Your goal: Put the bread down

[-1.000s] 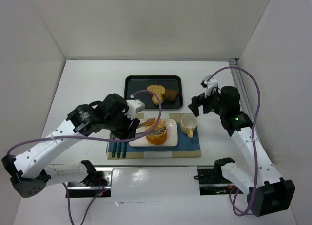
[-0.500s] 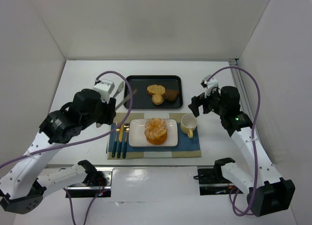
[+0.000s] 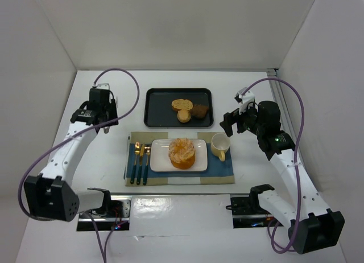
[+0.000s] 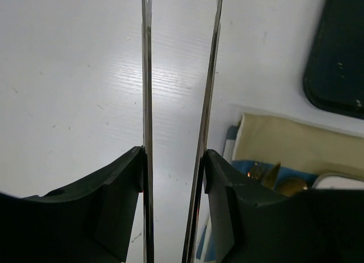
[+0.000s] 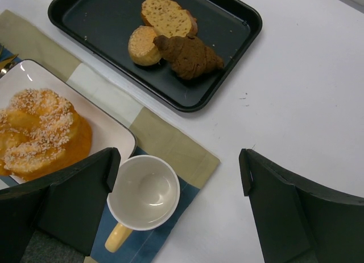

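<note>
Bread [image 3: 182, 152] now resting on plate [image 3: 161, 162], left pincer [image 3: 103, 126] pulled back from it over bare bench [image 3: 102, 98], tongs' blades slightly apart on nothing, right pincer [image 3: 236, 122] wide apart and idle by cup [image 3: 220, 144]: placement looks done

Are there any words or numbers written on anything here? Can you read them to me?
None can be read.
The bread, plate, cup, tray and placemat carry no writing in any view.
The small white tag on the right arm is too small to tell whether it has text.
</note>
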